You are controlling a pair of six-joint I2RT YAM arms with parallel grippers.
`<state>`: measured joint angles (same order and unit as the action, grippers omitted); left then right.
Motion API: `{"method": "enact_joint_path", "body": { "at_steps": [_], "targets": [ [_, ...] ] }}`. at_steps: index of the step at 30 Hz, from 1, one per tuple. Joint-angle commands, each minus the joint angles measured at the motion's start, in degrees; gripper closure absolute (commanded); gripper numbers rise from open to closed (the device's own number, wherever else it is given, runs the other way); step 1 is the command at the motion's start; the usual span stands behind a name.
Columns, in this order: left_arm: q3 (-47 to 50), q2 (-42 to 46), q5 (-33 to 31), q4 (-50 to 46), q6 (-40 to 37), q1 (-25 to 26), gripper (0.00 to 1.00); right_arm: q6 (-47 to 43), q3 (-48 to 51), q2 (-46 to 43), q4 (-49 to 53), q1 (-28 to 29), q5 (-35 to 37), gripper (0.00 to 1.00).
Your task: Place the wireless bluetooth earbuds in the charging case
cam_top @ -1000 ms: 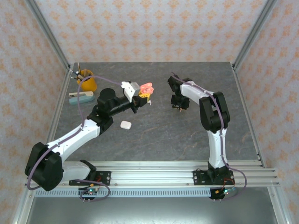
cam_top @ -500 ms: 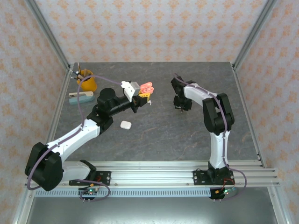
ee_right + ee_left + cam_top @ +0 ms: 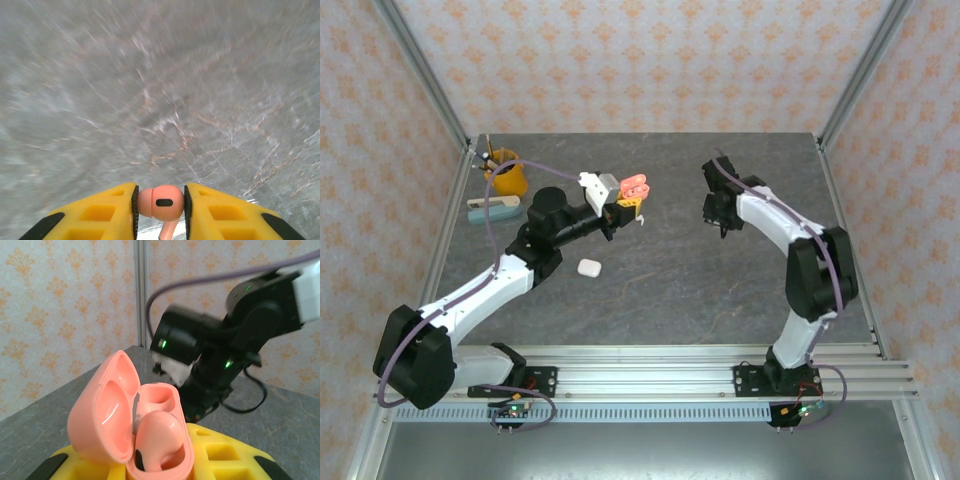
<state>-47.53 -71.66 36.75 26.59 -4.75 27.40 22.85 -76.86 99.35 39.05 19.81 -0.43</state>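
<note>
My left gripper [image 3: 623, 207] is shut on the salmon-orange charging case [image 3: 635, 186], held above the table with its lid open. In the left wrist view the case [image 3: 186, 460] has its lid [image 3: 100, 410] swung left. One salmon earbud [image 3: 160, 432] sits in the near socket, and the far socket [image 3: 157, 394] is empty. My right gripper [image 3: 719, 222] hangs to the right of the case, well apart from it. In the right wrist view the right gripper [image 3: 160, 206] is shut on a salmon earbud [image 3: 161, 201], pinched by its head between the yellow fingers [image 3: 102, 216], stem pointing down.
A white closed case [image 3: 588, 267] lies on the grey table [image 3: 670, 290] below the left gripper. A yellow cup [image 3: 509, 178] with sticks and a teal-and-white box [image 3: 492, 208] stand at the back left. The right arm [image 3: 220, 355] fills the space behind the held case.
The right arm has swung to the right, carrying its gripper and the earbud farther from the held case. The left arm and the case have not moved.
</note>
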Motion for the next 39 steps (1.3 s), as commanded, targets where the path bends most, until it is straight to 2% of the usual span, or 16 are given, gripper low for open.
{"method": "enact_joint_path", "body": {
  "at_steps": [1,10,15,24,32,39],
  "targets": [
    [-2.9,-0.88,-0.41,1.71,0.18,0.02,1.0,-1.2,0.19,-6.75,-3.93,-0.13,0.33,0.7],
    [-6.26,-3.34,0.95,2.43,1.09,0.24,1.0,-4.45,-3.15,-21.35,-13.2,-0.19,-9.2,0.7],
    [-8.99,-5.67,1.72,3.12,1.74,0.91,1.0,-5.65,-6.07,-25.46,-17.29,1.4,-12.34,0.7],
    [-13.65,-9.66,2.18,2.68,1.85,2.48,1.0,-8.08,-9.48,-27.06,-22.51,7.18,-15.89,0.7],
    [-16.41,-10.69,2.8,0.79,2.04,2.87,1.0,-11.37,-8.77,-26.05,-25.03,9.39,-20.02,0.71],
    [-17.42,-10.78,3.41,-0.21,2.12,2.84,1.0,-17.81,-8.83,-25.68,-23.52,13.93,-16.98,0.71]
  ]
}}
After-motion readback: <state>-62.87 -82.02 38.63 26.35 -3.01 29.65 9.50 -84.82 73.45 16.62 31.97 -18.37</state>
